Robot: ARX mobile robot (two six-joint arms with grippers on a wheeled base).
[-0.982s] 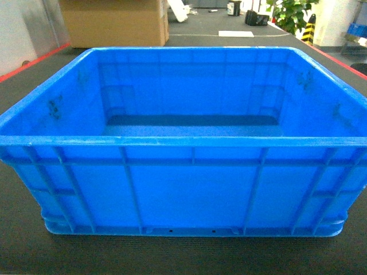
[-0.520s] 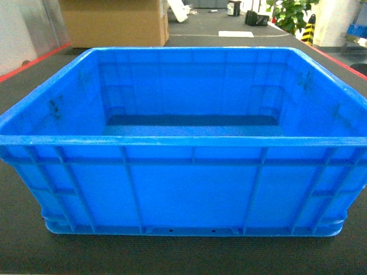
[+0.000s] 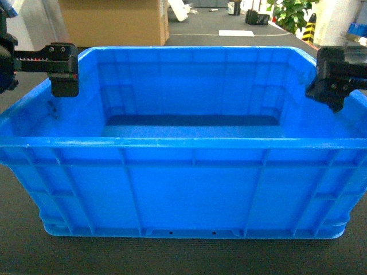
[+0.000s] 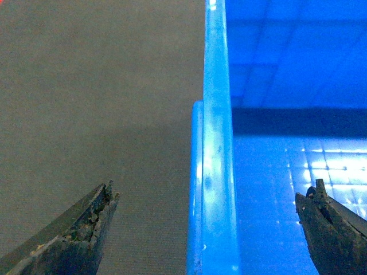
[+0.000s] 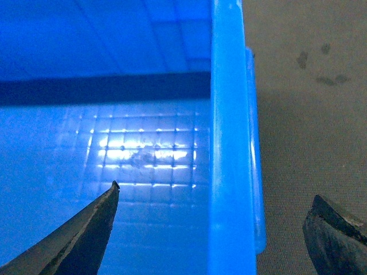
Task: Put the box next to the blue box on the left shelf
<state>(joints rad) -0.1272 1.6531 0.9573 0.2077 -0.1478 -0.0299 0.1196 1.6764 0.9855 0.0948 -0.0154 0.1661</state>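
At centre frame sits the box; left gripper and right gripper straddle its side rims, jaws spread

The box is set at the centre of the floor, with the left gripper straddling its rim at nine o'clock, the right gripper straddling it at three o'clock, and a carton behind at eleven o'clock.

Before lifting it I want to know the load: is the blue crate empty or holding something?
Empty. The head view shows the box with a bare floor, and both wrist views show its rim and gridded bottom.
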